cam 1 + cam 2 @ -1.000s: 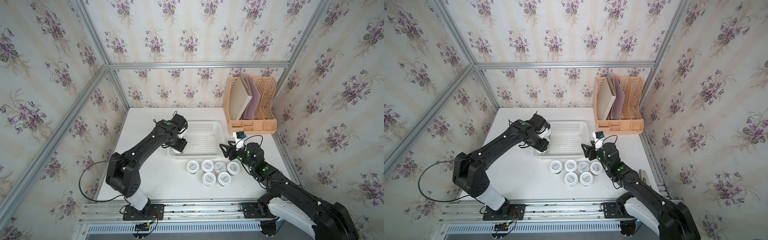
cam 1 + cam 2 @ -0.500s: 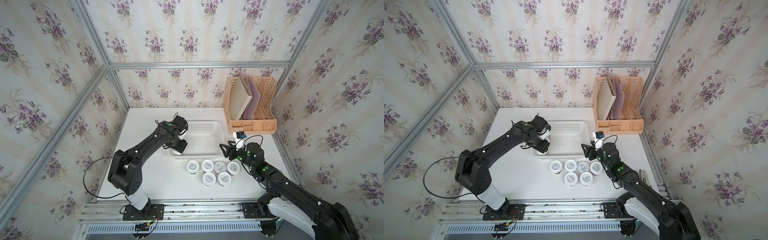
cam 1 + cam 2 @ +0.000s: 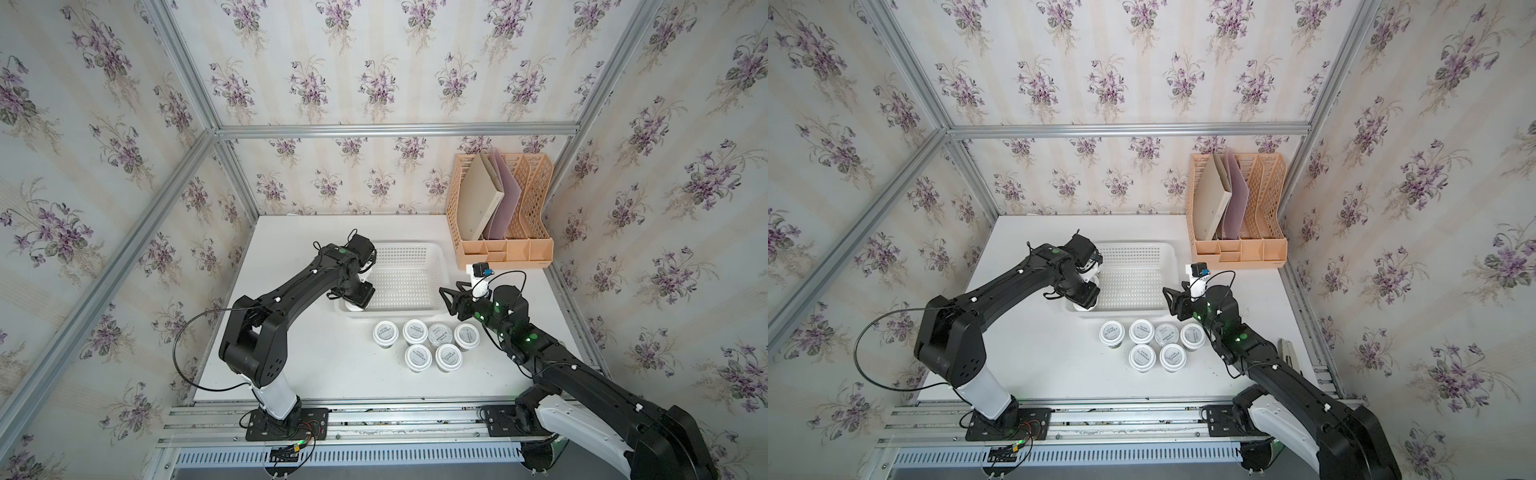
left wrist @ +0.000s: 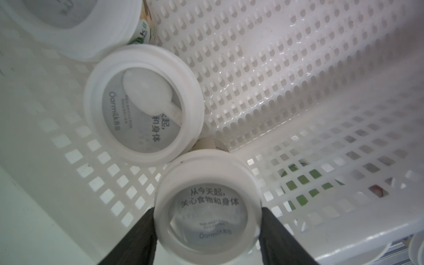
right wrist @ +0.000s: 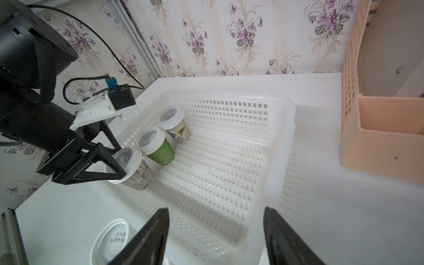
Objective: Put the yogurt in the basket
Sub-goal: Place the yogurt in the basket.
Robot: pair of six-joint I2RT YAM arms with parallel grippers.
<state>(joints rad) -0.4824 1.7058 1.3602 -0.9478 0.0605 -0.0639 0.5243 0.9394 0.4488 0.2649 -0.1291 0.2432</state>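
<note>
My two top views sit side by side high above the 6 o'clock edge of the table, far off and looking steeply down toward 12 o'clock, so both show the whole scene around the basket at centre. The left wrist camera looks nearly straight down, very close, past the left gripper onto a yogurt cup in the basket's 8 o'clock corner. The right wrist camera sits farther back, at the basket's 4 o'clock, facing 10 o'clock over the right gripper; all four views share the basket.
</note>
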